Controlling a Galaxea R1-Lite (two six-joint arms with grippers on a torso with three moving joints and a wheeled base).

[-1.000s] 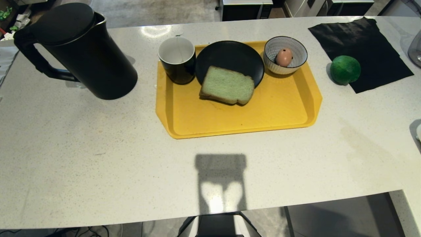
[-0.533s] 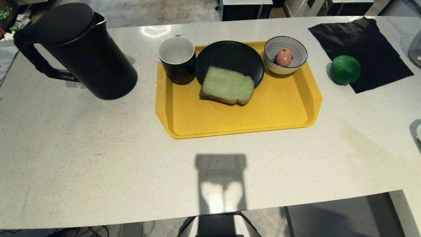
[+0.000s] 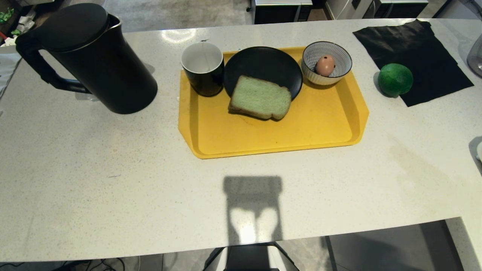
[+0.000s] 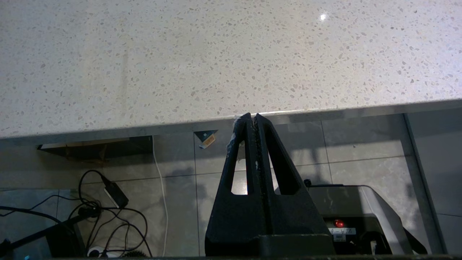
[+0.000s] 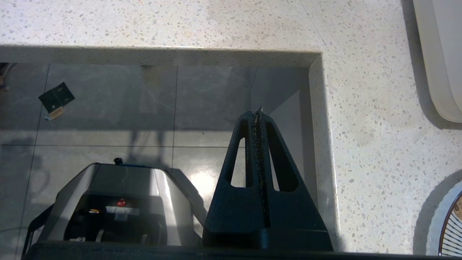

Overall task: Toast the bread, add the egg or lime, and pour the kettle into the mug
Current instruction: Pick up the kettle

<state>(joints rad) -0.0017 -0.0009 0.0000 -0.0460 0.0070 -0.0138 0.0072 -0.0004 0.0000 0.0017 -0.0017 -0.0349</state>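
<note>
Both grippers, left (image 4: pixel 252 117) and right (image 5: pixel 258 112), hang parked, fingers pressed together.

A pale speckled stone countertop (image 3: pixel 113 195) fills most of the head view, with glare spots near its far edge. Beyond it lies grey floor (image 3: pixel 177 13) and what may be dark appliances (image 3: pixel 282 11). Under the counter's near edge the wrist views show grey floor tiles (image 4: pixel 361 144), tangled black cables (image 4: pixel 104 216) and hard shadows.
</note>
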